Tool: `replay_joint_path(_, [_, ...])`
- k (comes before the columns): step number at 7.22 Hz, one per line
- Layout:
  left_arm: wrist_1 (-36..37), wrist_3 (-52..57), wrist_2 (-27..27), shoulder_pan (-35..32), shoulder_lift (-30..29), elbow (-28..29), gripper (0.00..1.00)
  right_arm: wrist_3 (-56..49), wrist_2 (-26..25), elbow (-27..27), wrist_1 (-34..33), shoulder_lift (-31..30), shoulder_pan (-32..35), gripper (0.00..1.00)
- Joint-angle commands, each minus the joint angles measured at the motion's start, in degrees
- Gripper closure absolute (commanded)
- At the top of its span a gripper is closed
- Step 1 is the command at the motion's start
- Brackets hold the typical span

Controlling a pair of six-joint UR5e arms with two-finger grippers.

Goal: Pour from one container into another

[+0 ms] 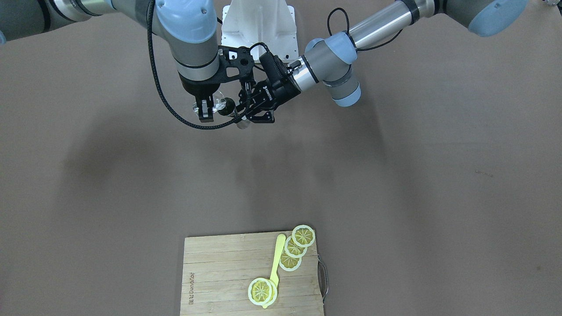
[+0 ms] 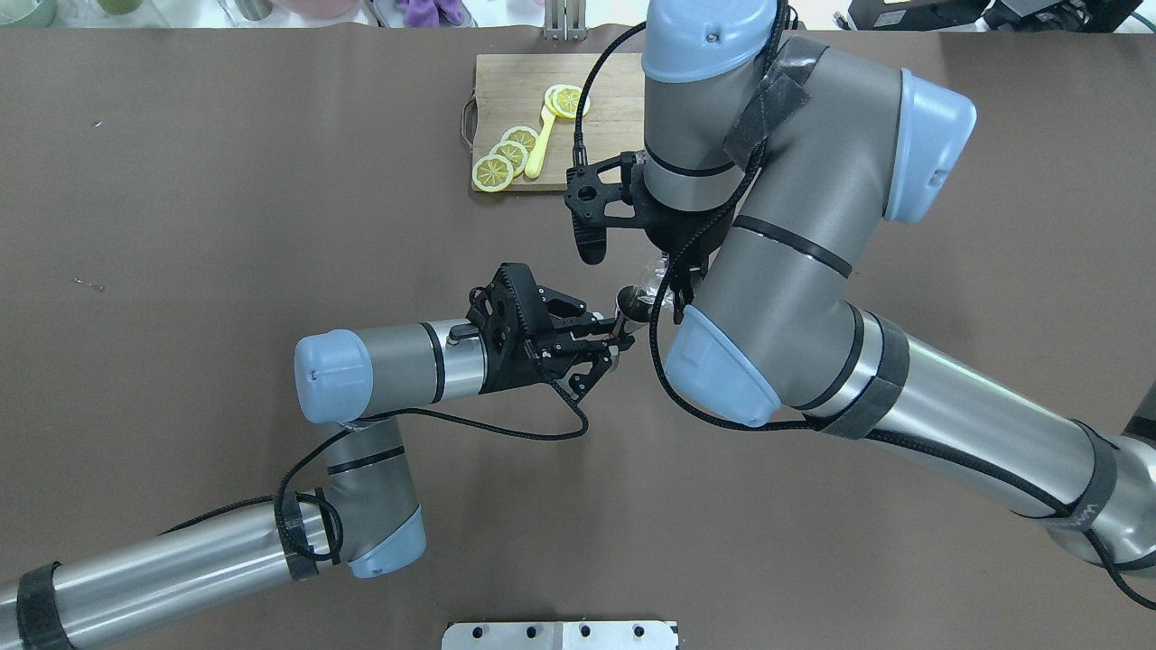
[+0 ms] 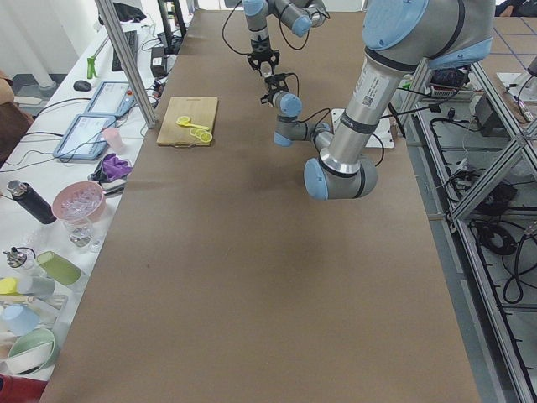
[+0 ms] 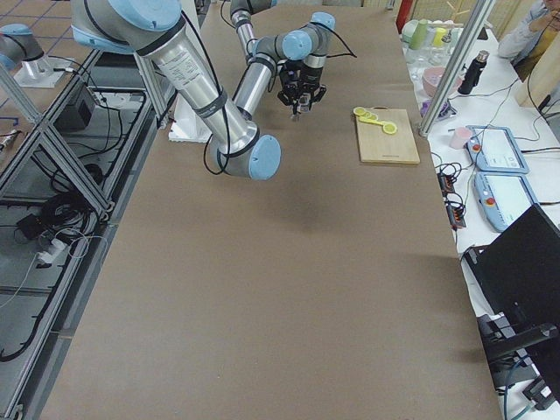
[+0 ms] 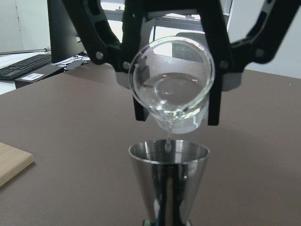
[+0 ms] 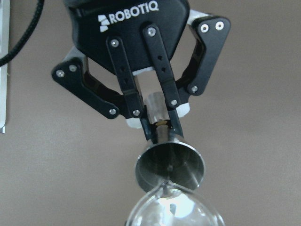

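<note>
While tilted spout-down above steel jigger, glass beaker pinched in right claw; left claw pinching jigger waist; clear trickle seemingly falling.

My left claw is matte black: 2 jointed linkage fingers dotted with silver screws, and white ROBOTIQ lettering on the housing behind them. My right claw has the same black links and pins. Behind it sits a black perforated bracket. Further back run my 2 grey-and-silver tubular arms with rounded pale blue joint caps. A thick black braided cable leads back from my right claw, a thinner black cable from my left, and black straps band the tubes.
</note>
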Motion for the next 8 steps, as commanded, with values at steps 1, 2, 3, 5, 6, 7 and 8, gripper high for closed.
replay_joint_path(1, [0.0, 0.0, 0.0, 0.0, 0.0, 0.0, 1.0, 0.0, -0.5, 0.0, -0.8, 0.4, 0.0, 1.0])
replay_joint_path(2, [0.0, 0.0, 0.1, 0.0, 0.0, 0.0, 1.0, 0.0, -0.5, 0.0, -0.8, 0.4, 0.0, 1.0])
replay_joint_path(3, [0.0, 0.0, 0.1, 0.0, 0.0, 0.0, 1.0, 0.0, -0.5, 0.0, -1.2, 0.5, 0.0, 1.0])
replay_joint_path(5, [0.0, 0.0, 0.1, 0.0, 0.1, 0.1, 1.0, -0.1, -0.6, 0.0, -1.2, 0.6, 0.0, 1.0])
replay_joint_path(6, [0.0, 0.0, 0.0, 0.0, 0.1, 0.1, 1.0, -0.1, -0.8, 0.0, -1.2, 0.6, -0.1, 1.0])
replay_joint_path(7, [0.0, 0.0, 0.0, 0.0, 0.1, 0.1, 1.0, -0.1, -0.9, -0.1, -1.4, 0.6, -0.1, 1.0])
replay_joint_path(8, [0.0, 0.0, 0.1, 0.0, 0.1, 0.1, 1.0, -0.3, -1.0, -0.4, -1.4, 0.8, -0.1, 1.0])
